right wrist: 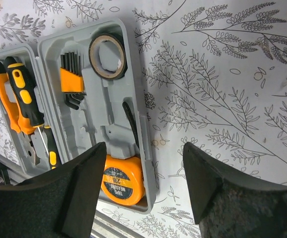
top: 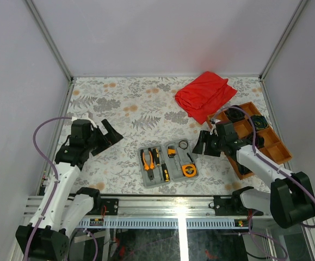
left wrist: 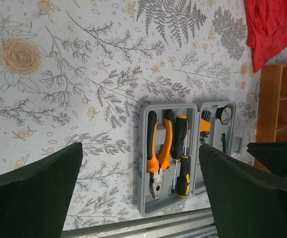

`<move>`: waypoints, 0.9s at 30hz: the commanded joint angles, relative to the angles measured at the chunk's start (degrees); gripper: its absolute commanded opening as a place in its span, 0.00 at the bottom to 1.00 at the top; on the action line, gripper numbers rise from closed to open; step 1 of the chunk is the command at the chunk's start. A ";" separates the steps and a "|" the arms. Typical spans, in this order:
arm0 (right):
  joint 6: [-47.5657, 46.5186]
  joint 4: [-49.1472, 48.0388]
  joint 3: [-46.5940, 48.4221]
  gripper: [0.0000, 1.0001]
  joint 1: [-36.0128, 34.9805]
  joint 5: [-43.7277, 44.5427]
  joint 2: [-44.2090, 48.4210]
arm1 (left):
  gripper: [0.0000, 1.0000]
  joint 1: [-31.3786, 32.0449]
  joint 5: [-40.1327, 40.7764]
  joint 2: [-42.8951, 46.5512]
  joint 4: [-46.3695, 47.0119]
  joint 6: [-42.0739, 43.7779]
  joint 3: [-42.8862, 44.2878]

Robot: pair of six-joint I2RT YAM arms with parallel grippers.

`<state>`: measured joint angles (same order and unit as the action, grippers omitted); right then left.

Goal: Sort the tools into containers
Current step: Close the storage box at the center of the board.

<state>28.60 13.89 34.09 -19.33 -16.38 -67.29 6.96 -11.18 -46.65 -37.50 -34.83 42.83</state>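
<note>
Both pincers hang open and hold nothing over the flowered table [top: 119, 103]. My left pincer [top: 109, 133], its jaws spread wide, hovers well left of the grey case [top: 167, 163]. My right pincer [top: 202, 144], fingers apart, hovers just beside the case's far right corner.

The case lies open and flat, near the table's near edge, close to the metal rail [top: 146, 204]. Its left tray [left wrist: 143, 148] holds the orange-handled pliers [left wrist: 155, 153] and two screwdrivers [left wrist: 181, 139]. Its right tray [right wrist: 108, 119] holds the tape measure [right wrist: 123, 181] at the near end, hex keys [right wrist: 71, 79] and a roll of tape [right wrist: 91, 55] at the far end.

Bare table runs left of the case and far beyond it. To the right, room narrows: a divided orange tray [top: 274, 148] lies along the right edge behind my right arm, and a crumpled red cloth [top: 205, 93] lies just beyond it at the far right. Pale walls [top: 157, 32] close in the table on the left, far and right sides.
</note>
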 commanded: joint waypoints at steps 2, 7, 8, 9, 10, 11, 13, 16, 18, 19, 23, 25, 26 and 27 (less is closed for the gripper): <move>-1.31 -4.86 0.87 0.64 0.92 -3.29 -4.36 | 1.00 1.43 -0.24 0.42 3.09 -0.84 -0.67; -2.23 -5.75 2.06 0.54 1.14 -4.86 -8.46 | 1.00 2.34 0.56 1.25 3.13 -1.19 -0.79; -2.42 -5.70 2.12 0.52 1.20 -4.96 -9.02 | 1.00 2.43 0.58 1.22 3.17 -1.32 -0.92; -2.55 -5.69 2.12 0.50 1.27 -4.97 -9.41 | 1.00 2.57 0.59 1.01 3.14 -1.42 -1.10; -2.65 -5.85 1.99 0.49 1.23 -4.98 -9.62 | 1.00 2.66 0.62 1.02 3.21 -1.46 -1.17; -2.69 -6.04 1.89 0.47 1.29 -5.05 -9.83 | 1.00 2.74 0.58 0.95 3.34 -1.55 -1.38; -2.80 -6.42 1.86 0.44 1.34 -5.14 -10.27 | 1.00 2.88 0.37 0.83 3.67 -1.63 -1.66; -2.89 -7.08 1.85 0.39 1.48 -5.24 -11.02 | 1.00 3.01 -0.13 0.56 4.17 -1.73 -2.07; -2.90 -7.56 1.86 0.36 1.57 -5.39 -11.40 | 1.00 3.20 -0.44 0.31 4.42 -1.84 -2.33; -2.93 -7.67 1.86 0.34 1.58 -5.56 -11.57 | 1.00 3.25 -0.61 0.30 4.64 -1.87 -2.50; -3.04 -8.41 1.91 0.23 1.68 -6.30 -12.07 | 0.99 3.49 -1.62 0.42 5.72 -2.20 -3.43; -2.90 -8.75 1.84 0.15 1.71 -6.69 -12.22 | 0.99 3.61 -2.23 0.41 6.29 -2.45 -3.87; -2.77 -8.95 1.72 0.11 1.75 -6.79 -12.17 | 0.99 3.67 -2.38 0.31 6.54 -2.56 -4.19; -2.51 -9.22 1.55 0.08 1.75 -6.82 -12.10 | 0.98 3.80 -2.61 0.33 6.74 -2.66 -4.35</move>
<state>26.33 6.98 34.30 -18.24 -23.27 -78.98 10.22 -11.90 -46.39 -35.00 -36.60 39.53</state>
